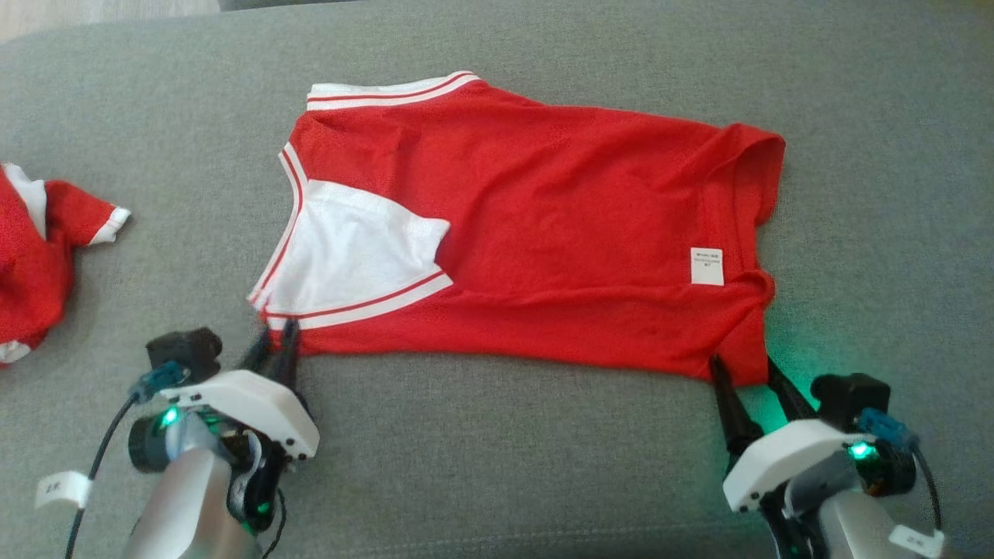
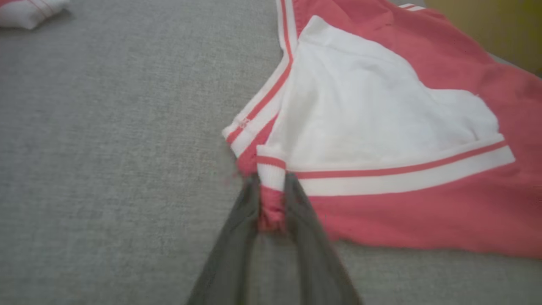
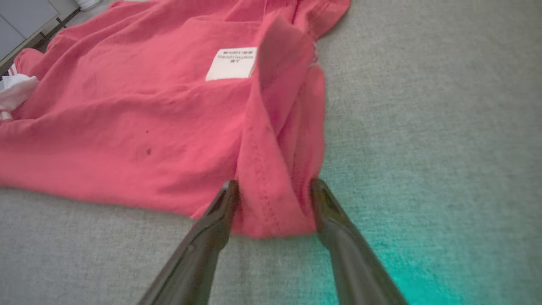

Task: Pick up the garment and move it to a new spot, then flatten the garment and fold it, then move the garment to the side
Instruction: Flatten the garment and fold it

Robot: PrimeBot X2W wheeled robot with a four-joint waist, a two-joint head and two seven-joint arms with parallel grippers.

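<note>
The garment [image 1: 543, 217] is a red shirt with white panels and red-striped white trim, lying spread across the grey cushioned surface [image 1: 497, 450]. My left gripper [image 1: 278, 332] is at its near left corner. In the left wrist view the two fingers are pinched on a bunch of the garment's [image 2: 423, 212] red hem, with the left gripper [image 2: 272, 182] shut on it. My right gripper [image 1: 742, 363] is at the near right corner. There the right gripper [image 3: 274, 184] stands open, with a fold of the garment [image 3: 127, 127] lying loose between its fingers.
A second red and white garment [image 1: 31, 256] lies crumpled at the left edge; its white cuff [image 2: 25, 12] sits at the top left of the left wrist view. A white label [image 1: 707, 266] is on the shirt near its right end. Green light glows on the surface beside the right gripper.
</note>
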